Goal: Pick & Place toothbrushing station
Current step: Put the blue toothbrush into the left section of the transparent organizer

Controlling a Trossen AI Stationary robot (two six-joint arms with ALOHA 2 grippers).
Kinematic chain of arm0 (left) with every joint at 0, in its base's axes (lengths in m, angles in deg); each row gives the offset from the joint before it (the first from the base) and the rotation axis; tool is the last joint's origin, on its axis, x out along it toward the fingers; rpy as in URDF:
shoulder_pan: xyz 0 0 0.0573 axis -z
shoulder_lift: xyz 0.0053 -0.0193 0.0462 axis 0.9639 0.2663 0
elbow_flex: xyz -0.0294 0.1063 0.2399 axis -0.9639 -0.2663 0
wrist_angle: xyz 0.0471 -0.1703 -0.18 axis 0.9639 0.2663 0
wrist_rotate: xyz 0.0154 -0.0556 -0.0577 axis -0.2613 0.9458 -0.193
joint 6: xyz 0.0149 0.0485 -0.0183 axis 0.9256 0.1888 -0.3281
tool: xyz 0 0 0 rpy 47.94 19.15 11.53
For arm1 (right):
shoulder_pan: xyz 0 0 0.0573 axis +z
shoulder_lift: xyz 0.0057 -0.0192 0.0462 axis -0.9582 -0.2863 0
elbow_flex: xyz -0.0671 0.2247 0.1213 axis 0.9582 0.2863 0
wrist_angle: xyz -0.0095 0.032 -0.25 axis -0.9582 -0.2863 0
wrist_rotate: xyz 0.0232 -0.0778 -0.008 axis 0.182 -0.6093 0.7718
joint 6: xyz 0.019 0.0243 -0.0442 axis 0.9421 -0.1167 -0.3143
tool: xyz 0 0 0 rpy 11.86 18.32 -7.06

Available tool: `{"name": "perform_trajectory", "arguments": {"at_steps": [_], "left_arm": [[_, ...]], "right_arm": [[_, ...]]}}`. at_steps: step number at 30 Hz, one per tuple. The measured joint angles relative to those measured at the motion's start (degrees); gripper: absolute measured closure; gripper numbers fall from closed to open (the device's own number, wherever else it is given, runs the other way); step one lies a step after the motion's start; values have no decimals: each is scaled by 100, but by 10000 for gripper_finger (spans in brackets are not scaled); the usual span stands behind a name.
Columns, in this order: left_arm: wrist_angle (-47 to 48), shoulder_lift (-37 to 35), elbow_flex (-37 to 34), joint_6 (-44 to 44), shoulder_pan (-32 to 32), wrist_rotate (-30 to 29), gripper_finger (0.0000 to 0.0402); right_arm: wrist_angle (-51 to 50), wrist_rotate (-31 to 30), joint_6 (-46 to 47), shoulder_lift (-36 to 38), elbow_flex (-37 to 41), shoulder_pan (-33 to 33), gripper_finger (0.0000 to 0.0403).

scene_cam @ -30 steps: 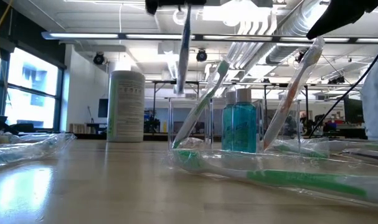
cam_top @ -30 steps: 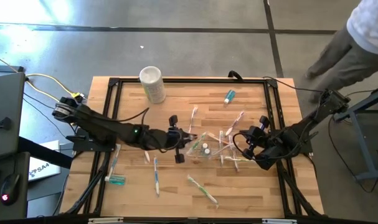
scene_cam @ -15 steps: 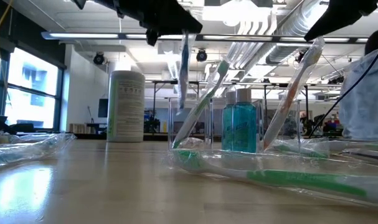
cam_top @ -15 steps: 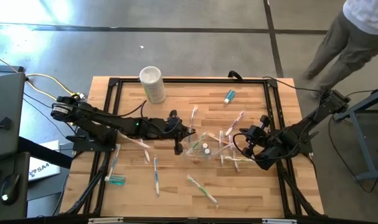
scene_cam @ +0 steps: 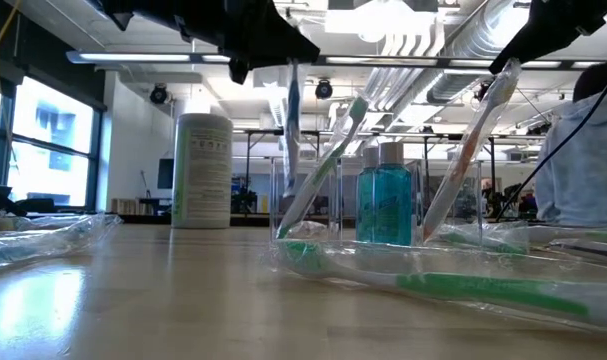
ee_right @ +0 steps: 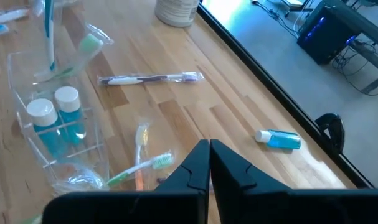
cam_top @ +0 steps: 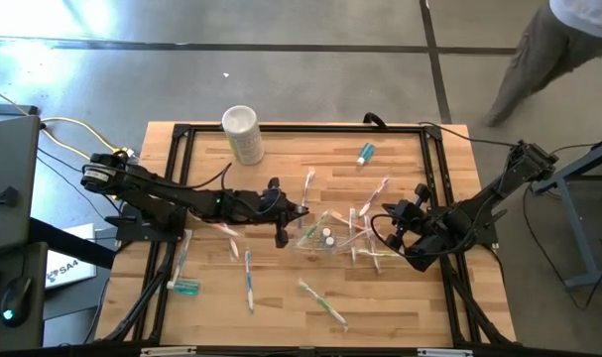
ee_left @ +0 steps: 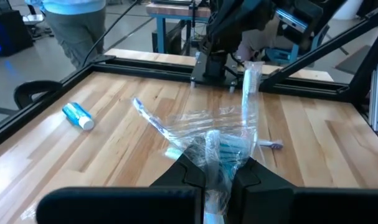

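Observation:
A clear plastic holder stands mid-table with two teal white-capped bottles, a green toothbrush and an orange-marked toothbrush leaning in it. My left gripper is just left of the holder, shut on a blue toothbrush in clear wrap, which hangs over the holder's left part. The holder also shows in the right wrist view. My right gripper is shut and empty to the right of the holder. My left gripper pinches the wrapped blue toothbrush between its two fingers, through the clear wrap. In the low view the brush hangs nearly upright below the gripper, its lower end at the holder's top, clear of the table.
A tall white cylinder stands far left. A teal tube lies at the far side, another near left. Wrapped toothbrushes lie loose on the table. A black frame borders the table. A person walks at the far right.
My left gripper has come down a little toward the holder and slightly toward the far edge, still shut on the blue toothbrush, whose lower end has sunk lower at the holder. The person beyond the table's far right corner has walked farther away.

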Motion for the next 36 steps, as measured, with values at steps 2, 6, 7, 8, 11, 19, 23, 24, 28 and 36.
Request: {"name": "perform_trajectory", "arguments": {"at_steps": [2, 6, 7, 8, 11, 19, 23, 24, 28, 36], "left_arm": [[-19, 0, -27, -2, 0, 0, 391], [-23, 0, -40, 0, 0, 0, 391], [-25, 0, -40, 0, 0, 0, 391], [-25, 0, -40, 0, 0, -1, 391], [-25, 0, -40, 0, 0, -2, 391], [-29, 0, -40, 91, 0, -7, 391], [-29, 2, -40, 348, 0, 63, 391], [-33, 2, -40, 438, 0, 159, 391], [-169, 91, -43, 639, 0, 328, 391], [-1722, 94, -925, 799, -81, 586, 391]], "right_arm": [[-2, -2, 2, 0, 0, 0, 399], [-1, 10, 0, 0, 0, 0, 398], [0, 9, 0, 0, 0, 0, 398], [0, 11, 0, 0, 0, 0, 398], [-1, 9, -2, 0, 0, 0, 399], [-2, 4, -5, 0, 0, 0, 399], [-2, 10, -5, 0, 2, 0, 398], [-2, 13, -5, 0, 2, 0, 399], [-2, 15, -5, 0, 2, 0, 398], [-4, 17, -5, 0, 2, 0, 398]]}}
